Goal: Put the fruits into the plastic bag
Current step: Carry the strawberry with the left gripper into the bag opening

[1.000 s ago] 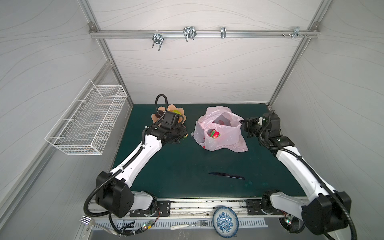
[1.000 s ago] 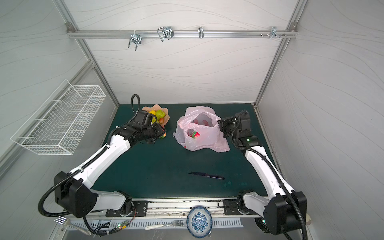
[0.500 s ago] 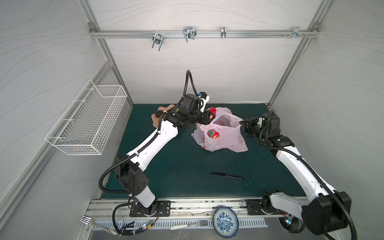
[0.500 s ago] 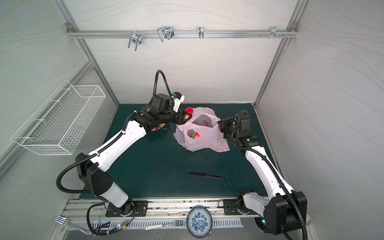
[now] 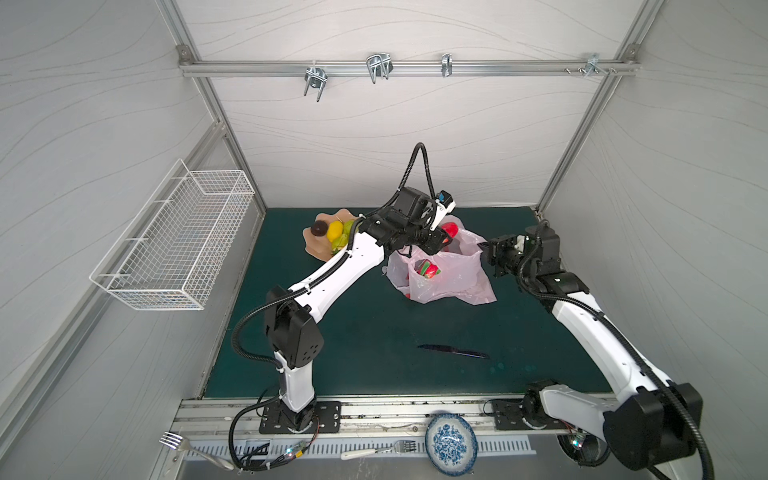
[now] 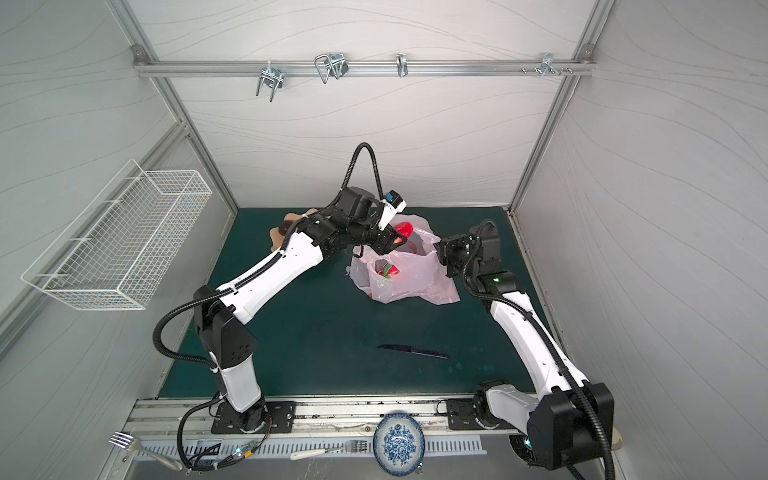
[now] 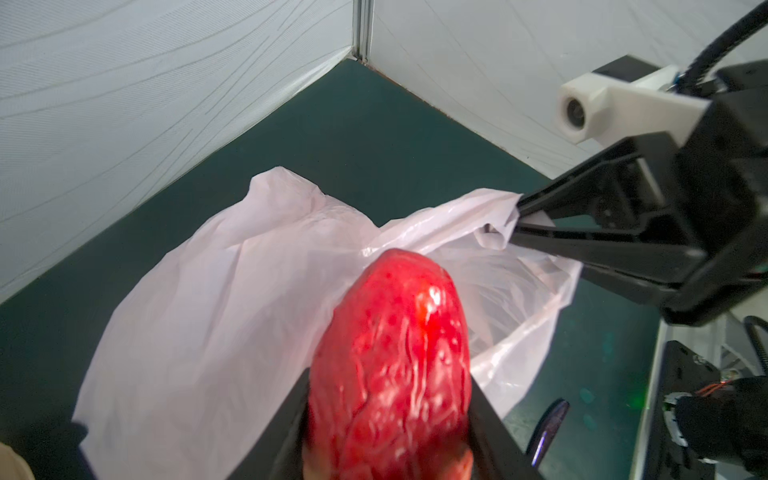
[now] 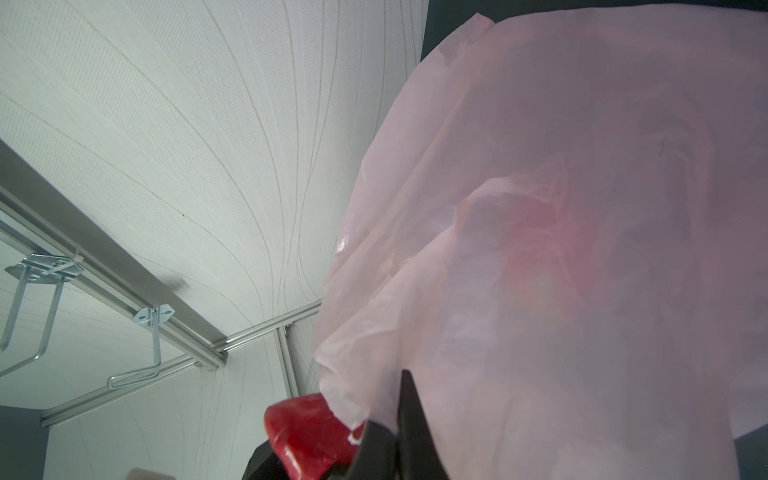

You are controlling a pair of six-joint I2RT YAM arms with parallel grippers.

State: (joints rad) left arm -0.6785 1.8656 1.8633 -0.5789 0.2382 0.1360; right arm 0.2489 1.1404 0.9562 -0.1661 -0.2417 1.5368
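You are looking down on a dark green worktop boxed in by white walls. Off its near edge, a blue patterned plate and two forks lie on the metal frame. A dark knife lies on the worktop toward the near right corner. A white wire basket hangs on the left wall, and a metal rail with hooks crosses the back wall.

Near the middle of the far edge sits the plastic bag. It is thin, pale pink and crumpled, with its mouth open and a red-green fruit showing inside. Your right end effector, pressed together, pinches the bag's rim on the side facing the right edge. Your left end effector clamps a bumpy red fruit just above the bag's mouth. Along the far edge toward the left corner, a peach bowl holds a dark round fruit, a lemon and green fruit.
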